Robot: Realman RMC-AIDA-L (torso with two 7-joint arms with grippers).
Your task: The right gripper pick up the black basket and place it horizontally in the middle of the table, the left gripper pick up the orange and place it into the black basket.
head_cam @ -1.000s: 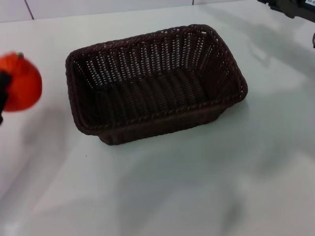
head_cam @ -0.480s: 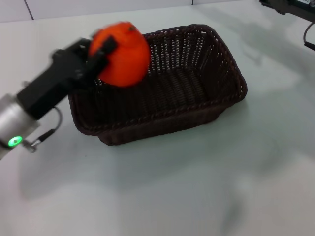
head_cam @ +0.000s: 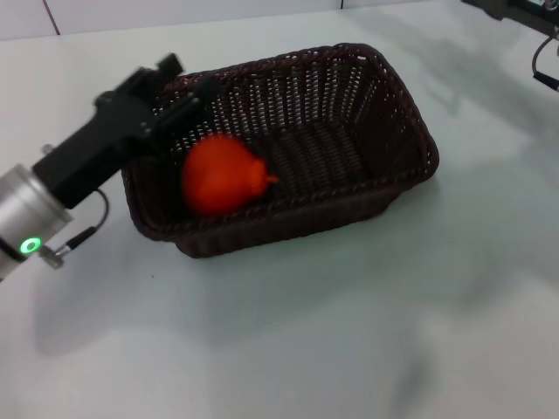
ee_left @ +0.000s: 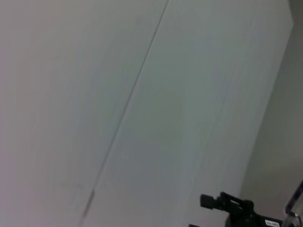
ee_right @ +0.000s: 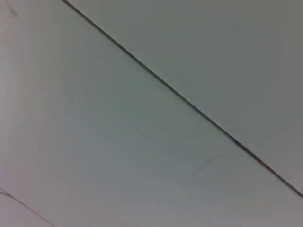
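The black basket (head_cam: 384, 188) lies lengthwise across the middle of the white table (head_cam: 306, 340). The orange (head_cam: 223, 175) is inside it at its left end, free of any gripper. My left gripper (head_cam: 185, 83) hovers over the basket's left rim, just above and behind the orange, with its fingers open and empty. Its silver segment with the green light (head_cam: 31, 246) is at the left edge. My right gripper (head_cam: 511, 9) stays at the far right corner, away from the basket; it also shows far off in the left wrist view (ee_left: 236, 210).
A thin cable (head_cam: 83, 236) hangs under the left arm. Both wrist views show pale wall panels with a dark seam (ee_right: 189, 104).
My left arm came in from the left with the orange to above the basket's left end. The fingers have opened and the orange has dropped into the basket.
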